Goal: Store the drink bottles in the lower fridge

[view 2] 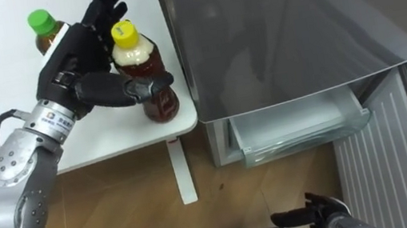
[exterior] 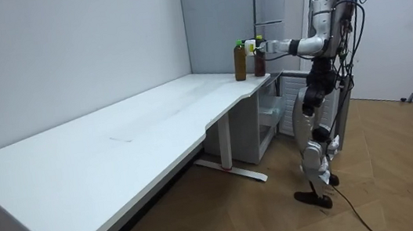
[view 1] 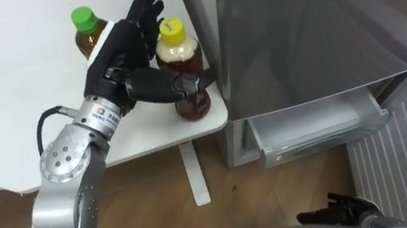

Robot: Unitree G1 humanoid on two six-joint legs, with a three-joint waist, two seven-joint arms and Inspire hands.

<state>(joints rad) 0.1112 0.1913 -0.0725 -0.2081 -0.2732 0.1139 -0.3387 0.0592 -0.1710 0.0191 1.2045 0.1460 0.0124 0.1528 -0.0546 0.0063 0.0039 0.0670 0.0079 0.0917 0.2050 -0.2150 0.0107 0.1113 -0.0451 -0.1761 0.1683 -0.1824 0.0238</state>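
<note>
the yellow-capped bottle stands upright at the corner of the table nearest the fridge, close to both the front edge and the side edge. its long axis runs straight up, cap on top. my left hand is on it from the side away from the fridge: the thumb lies across the bottle's front below the shoulder, and the fingers stand straight and wide behind it, not yet folded round. so the bottle sits in the fork of the hand, toward the fridge from my palm, and i judge that closing the fingers round its back is what the lift turns on. with so little table beyond it, a push instead of a squeeze could send it off the corner

the green-capped bottle stands upright too, further in from that corner and just behind my left hand

my right hand hangs low in front of the fridge's bottom part, well away from both drinks; how it is set i cannot tell. the left hand is plainly the nearer one

below the grey door the clear drawer is pulled out, and i see nothing in it
</note>
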